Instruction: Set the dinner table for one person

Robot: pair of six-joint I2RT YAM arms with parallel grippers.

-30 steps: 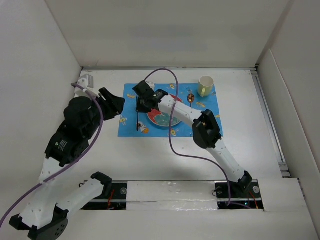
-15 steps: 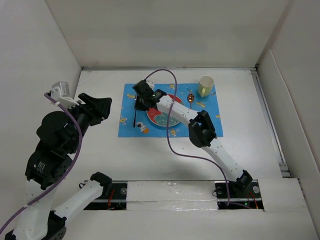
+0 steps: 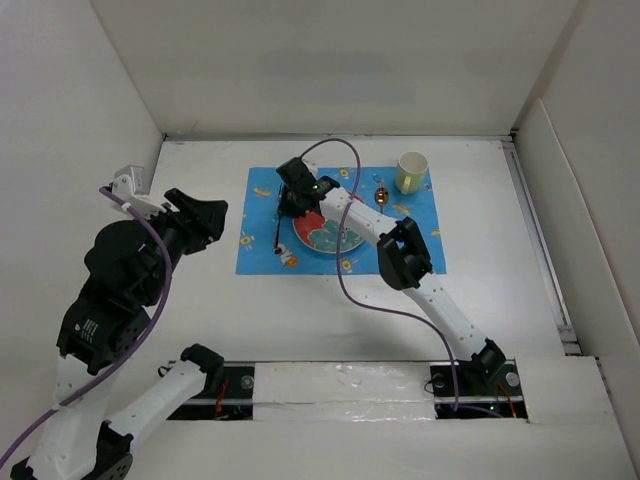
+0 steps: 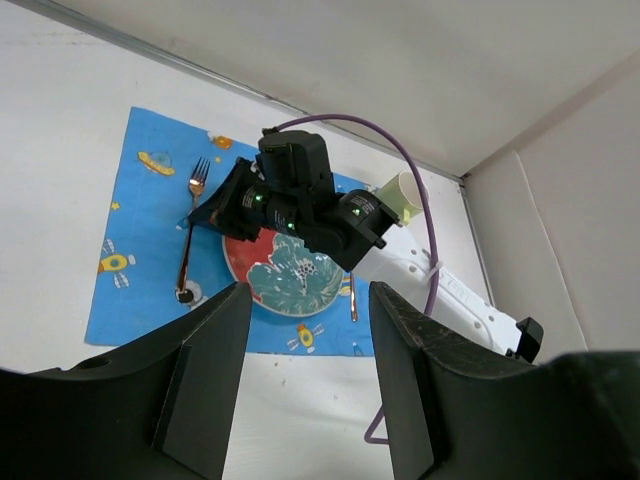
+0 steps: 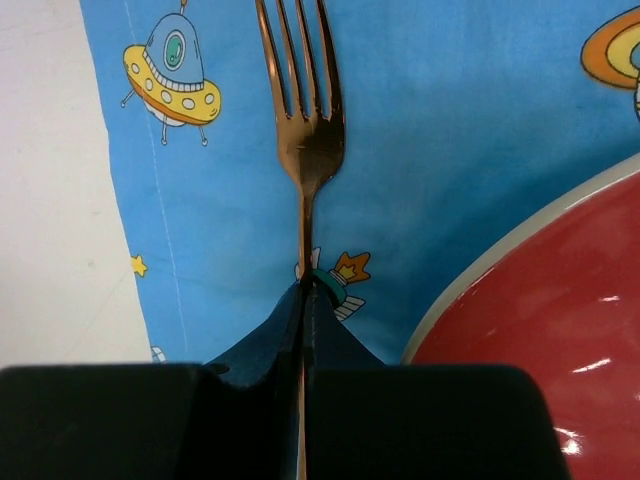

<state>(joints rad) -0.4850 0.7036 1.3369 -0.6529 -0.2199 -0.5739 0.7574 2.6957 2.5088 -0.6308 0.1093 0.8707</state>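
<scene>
1. My right gripper (image 5: pixel 303 290) is closed tight on the thin handle of the copper-coloured metal fork (image 5: pixel 305 140), pads pinching it w/ no gap
2. Fork tines point to the far edge; it sits over the left strip of the blue rectangular cloth mat w/ cartoon rockets (image 3: pixel 410 250), just beside the round red-rimmed plate w/ teal centre (image 3: pixel 330 238)
3. Can't tell if the fork is touching the mat or just off it
4. The large flat matte white dinner table (image 3: pixel 480 280) fills the workspace; the mat lies on it toward the far edge, approx mid-width
5. Copper-coloured spoon (image 3: pixel 381 197) lies right of the plate; pale yellow-green ceramic mug (image 3: pixel 411 172) stands at the mat's far right corner
6. My left gripper (image 4: pixel 308 300) is raised near the left edge, fingers about half open, nothing in them
</scene>
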